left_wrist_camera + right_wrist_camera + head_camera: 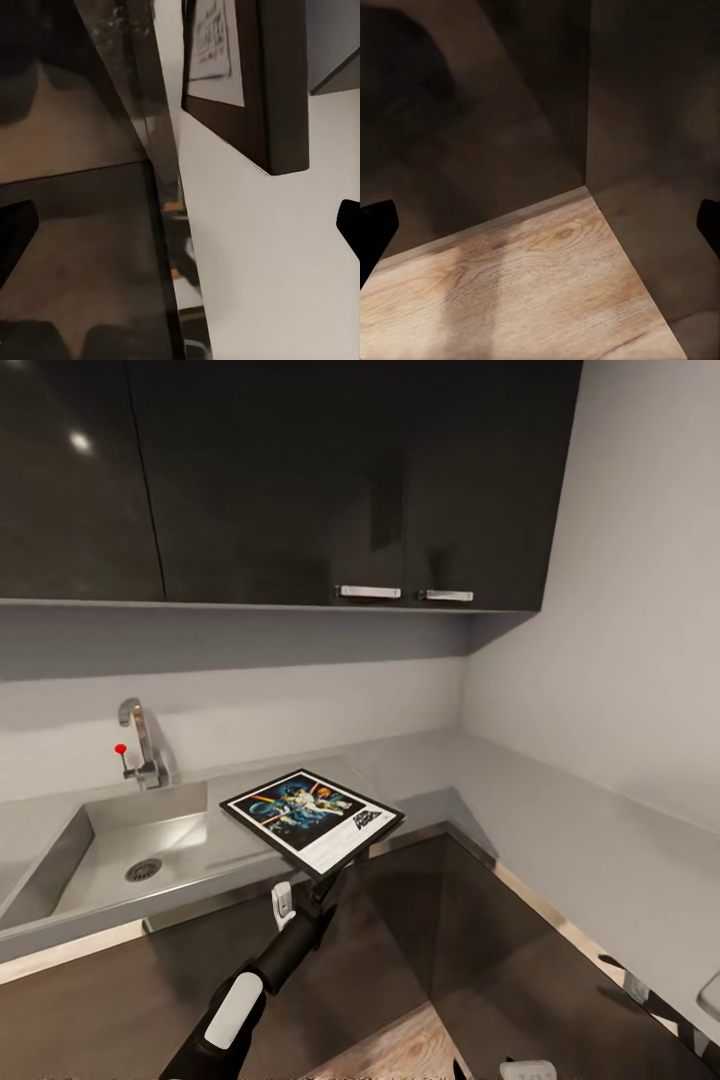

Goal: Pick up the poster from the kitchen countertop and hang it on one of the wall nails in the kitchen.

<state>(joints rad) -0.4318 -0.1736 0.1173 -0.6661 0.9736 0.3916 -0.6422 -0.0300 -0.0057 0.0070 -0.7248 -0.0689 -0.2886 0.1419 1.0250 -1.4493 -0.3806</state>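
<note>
Currently poster point(312, 821) overhangs the kitchen countertop's point(560, 810) front edge beside the sink point(70, 850), whose basin holds nothing; left gripper point(305, 895) just below it, grip state unclear; right gripper point(540, 225) spread open.

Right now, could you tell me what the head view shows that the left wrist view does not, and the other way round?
The head view alone takes in the sink, the tap, the upper cabinets with two handles, the side wall and the whole poster, its artwork face up, overhanging the countertop edge just above the left arm. The left wrist view alone gives a close look at the poster's frame corner and the white printed border. Both show the poster, the pale countertop and the dark cabinet fronts below it.
</note>
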